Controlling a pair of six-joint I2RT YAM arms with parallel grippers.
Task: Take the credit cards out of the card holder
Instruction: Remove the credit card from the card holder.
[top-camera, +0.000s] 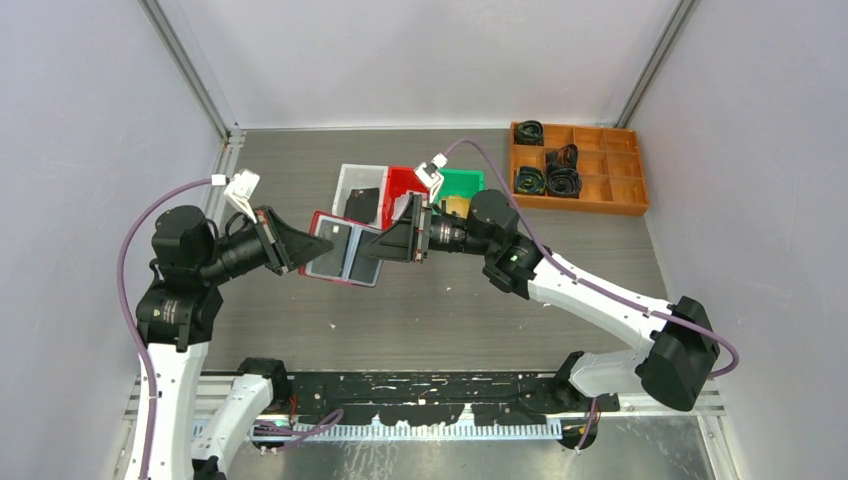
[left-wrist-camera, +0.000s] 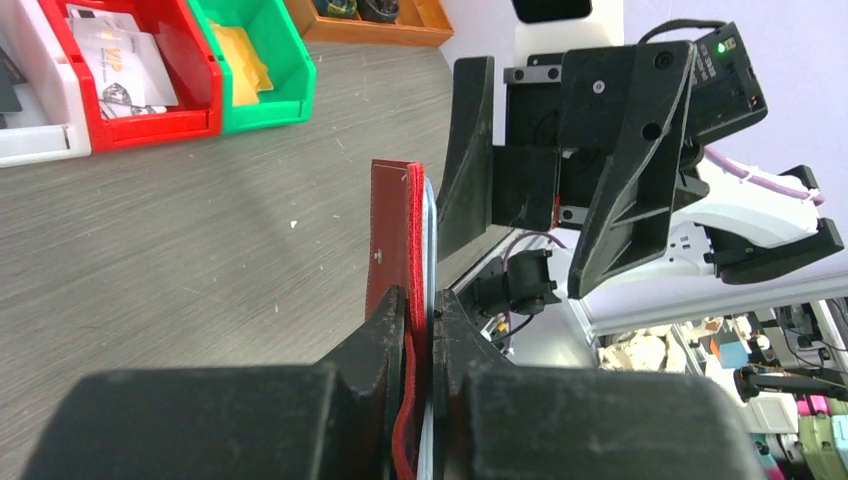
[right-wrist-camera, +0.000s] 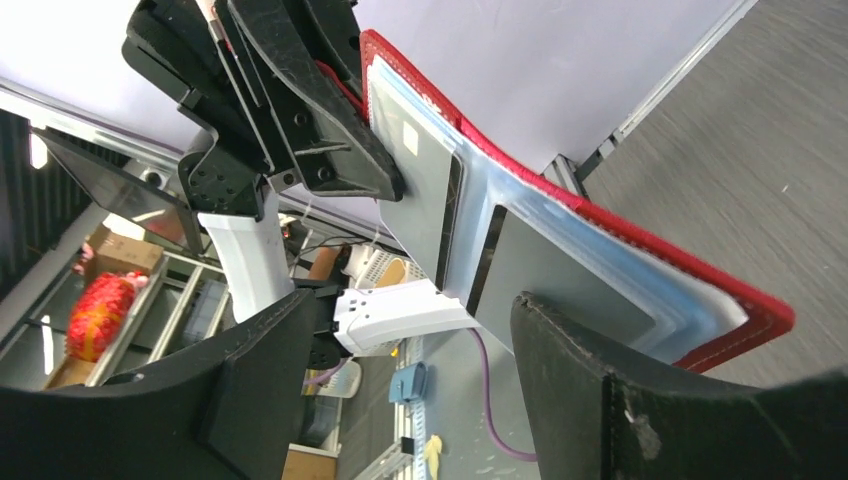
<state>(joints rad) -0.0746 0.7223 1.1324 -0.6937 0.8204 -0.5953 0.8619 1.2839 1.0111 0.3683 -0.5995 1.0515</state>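
**Card holder.** The card holder (top-camera: 345, 258) is held open and off the table (top-camera: 450, 310). The left gripper (left-wrist-camera: 420, 320) clamps its left edge. The left fingers (left-wrist-camera: 385, 330) are pressed onto the red cover and the sleeves from both sides. The right gripper (right-wrist-camera: 415, 320) sits at the holder's opposite edge with its fingers (right-wrist-camera: 600, 400) spread wide. Whether they touch the holder cannot be determined.

**Holder contents.** The clear sleeves carry two dark grey cards (right-wrist-camera: 425, 190), one on each side of the fold.

**Bins.** Three bins stand in a row on the table just behind the card holder.
- The white bin (top-camera: 345, 180) is directly behind the holder and contains dark cards (top-camera: 365, 203).
- The red bin (left-wrist-camera: 150, 125) is next in the row and contains silvery-white cards (left-wrist-camera: 125, 60).
- The green bin (left-wrist-camera: 270, 110) is farthest to the holder's right and contains gold-yellow flat pieces (left-wrist-camera: 240, 55).

**Tray.** A wooden tray (top-camera: 580, 207) with divided compartments lies well apart from the holder, behind it and to its right. Black coiled items (top-camera: 548, 180) occupy several of its compartments, and the other compartments show bare wood.
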